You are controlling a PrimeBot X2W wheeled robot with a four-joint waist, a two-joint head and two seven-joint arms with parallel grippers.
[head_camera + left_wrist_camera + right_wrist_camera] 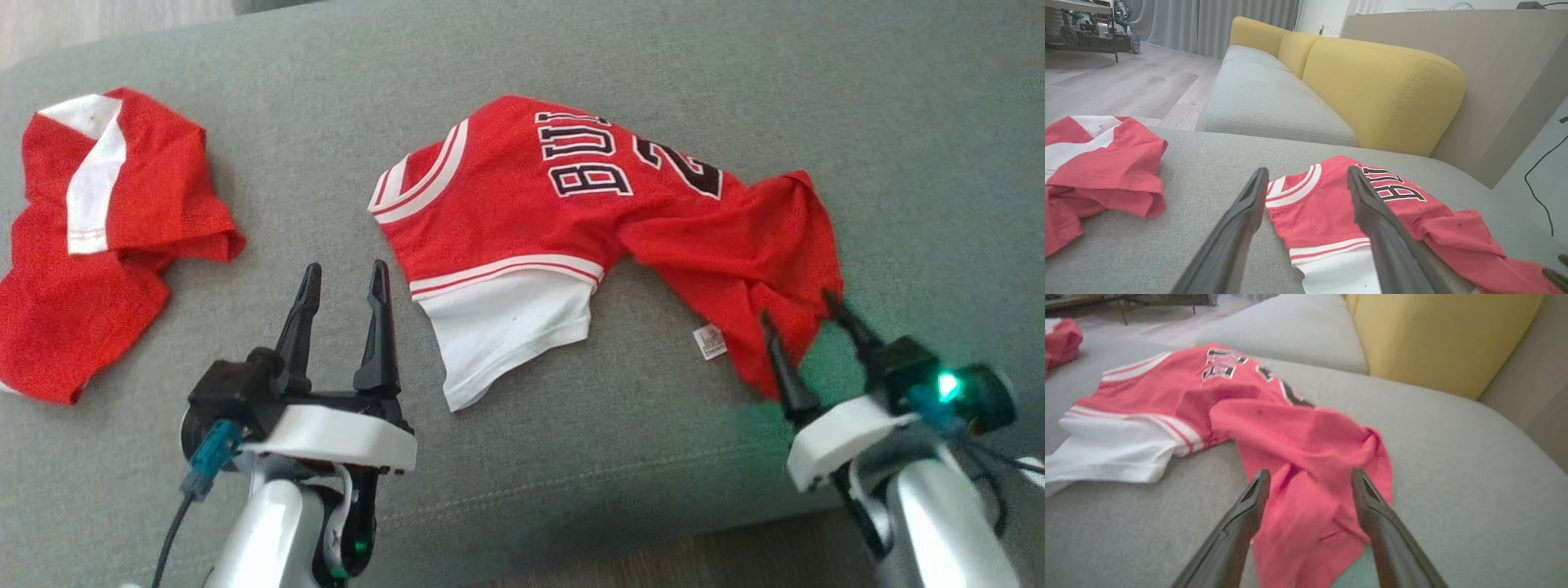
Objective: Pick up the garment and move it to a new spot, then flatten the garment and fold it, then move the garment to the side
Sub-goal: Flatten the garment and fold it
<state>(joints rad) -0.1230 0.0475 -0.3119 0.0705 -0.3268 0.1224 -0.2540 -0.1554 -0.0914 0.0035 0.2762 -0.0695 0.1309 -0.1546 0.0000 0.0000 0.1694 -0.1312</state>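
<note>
A red jersey with black lettering and a white sleeve lies crumpled on the grey cushion; it appears again in the left wrist view and the right wrist view. Its right end is bunched into a fold. My right gripper is open, its fingers straddling that bunched lower right corner of the jersey. My left gripper is open just left of the white sleeve, with nothing between its fingers.
A second red and white garment lies heaped at the cushion's left end. Yellow backrests and a grey sofa seat stand beyond. The cushion's front edge drops to wooden floor.
</note>
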